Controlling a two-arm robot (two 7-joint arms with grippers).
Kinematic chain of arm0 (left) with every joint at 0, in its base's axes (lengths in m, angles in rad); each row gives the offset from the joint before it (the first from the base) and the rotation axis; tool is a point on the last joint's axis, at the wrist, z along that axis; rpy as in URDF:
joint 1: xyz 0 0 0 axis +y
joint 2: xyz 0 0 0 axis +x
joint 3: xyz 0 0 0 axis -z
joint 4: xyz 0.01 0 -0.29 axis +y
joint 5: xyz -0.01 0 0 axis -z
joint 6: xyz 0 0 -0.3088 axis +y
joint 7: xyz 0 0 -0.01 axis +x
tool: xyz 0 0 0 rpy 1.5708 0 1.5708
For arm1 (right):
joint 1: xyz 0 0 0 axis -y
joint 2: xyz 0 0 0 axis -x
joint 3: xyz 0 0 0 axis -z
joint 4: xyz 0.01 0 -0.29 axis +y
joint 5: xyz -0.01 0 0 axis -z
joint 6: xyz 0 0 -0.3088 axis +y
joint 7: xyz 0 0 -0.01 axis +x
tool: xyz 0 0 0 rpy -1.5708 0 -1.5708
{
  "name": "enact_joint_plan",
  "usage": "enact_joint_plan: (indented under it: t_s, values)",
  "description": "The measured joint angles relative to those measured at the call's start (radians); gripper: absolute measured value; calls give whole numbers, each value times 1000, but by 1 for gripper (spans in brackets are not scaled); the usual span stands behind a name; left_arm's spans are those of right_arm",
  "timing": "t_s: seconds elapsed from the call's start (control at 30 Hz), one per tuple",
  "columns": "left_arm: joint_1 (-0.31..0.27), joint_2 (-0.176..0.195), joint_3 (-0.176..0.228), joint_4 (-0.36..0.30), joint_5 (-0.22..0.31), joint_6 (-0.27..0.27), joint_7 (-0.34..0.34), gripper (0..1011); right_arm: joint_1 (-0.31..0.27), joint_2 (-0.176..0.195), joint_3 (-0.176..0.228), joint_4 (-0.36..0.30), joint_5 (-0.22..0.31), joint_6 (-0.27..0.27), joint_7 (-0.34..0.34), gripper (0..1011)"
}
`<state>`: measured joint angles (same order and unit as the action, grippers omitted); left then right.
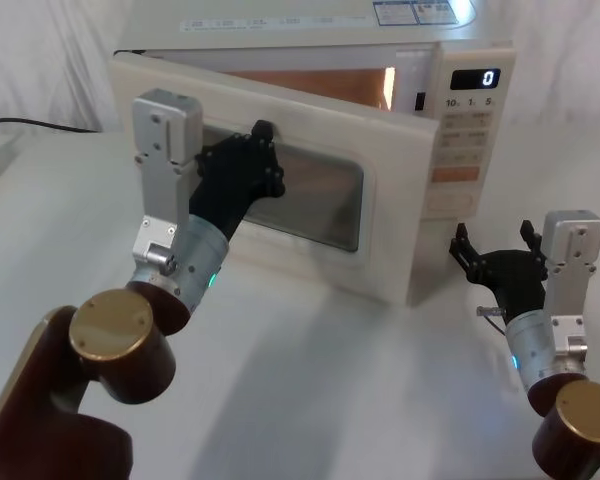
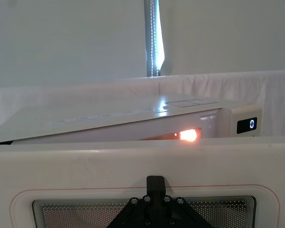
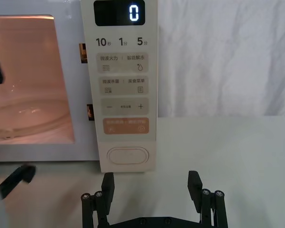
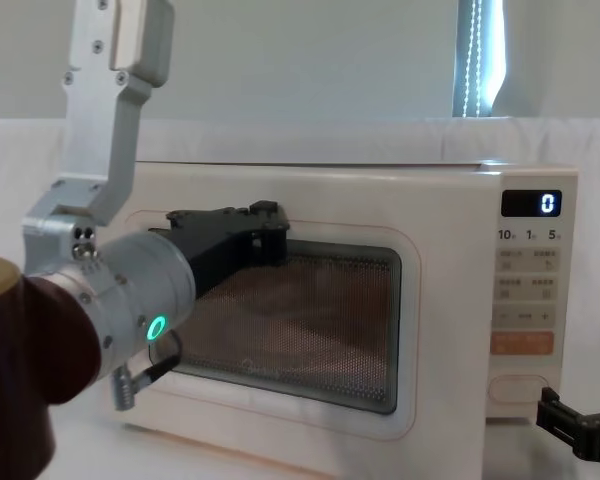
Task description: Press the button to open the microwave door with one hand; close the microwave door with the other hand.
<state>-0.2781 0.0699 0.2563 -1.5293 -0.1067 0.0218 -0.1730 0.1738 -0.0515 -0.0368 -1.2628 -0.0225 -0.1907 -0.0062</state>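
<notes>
Head view: the microwave door [image 1: 310,190] stands ajar at the worktop's far edge, left claw [image 1: 263,150] pressed against its glass to push it shut; its fingers are closed. Right wrist view: right claw [image 3: 152,187], fingers wide, hangs clear below the button [image 3: 128,156].

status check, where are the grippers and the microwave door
Left gripper against microwave door, door ajar. Right gripper open, just off the button. Nothing in the way.

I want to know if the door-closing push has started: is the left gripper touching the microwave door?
Touching. In the head view the left gripper is pressed against the front of the half-open microwave door, near its top edge; the chest view shows no gap either.
</notes>
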Motion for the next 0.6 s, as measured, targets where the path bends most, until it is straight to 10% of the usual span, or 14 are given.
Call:
enact_joint_plan:
  t_s: [0.6]
  values:
    - [-90, -27, 32, 126, 25, -35, 2, 0, 0, 0, 0, 0, 0, 0, 0, 1002]
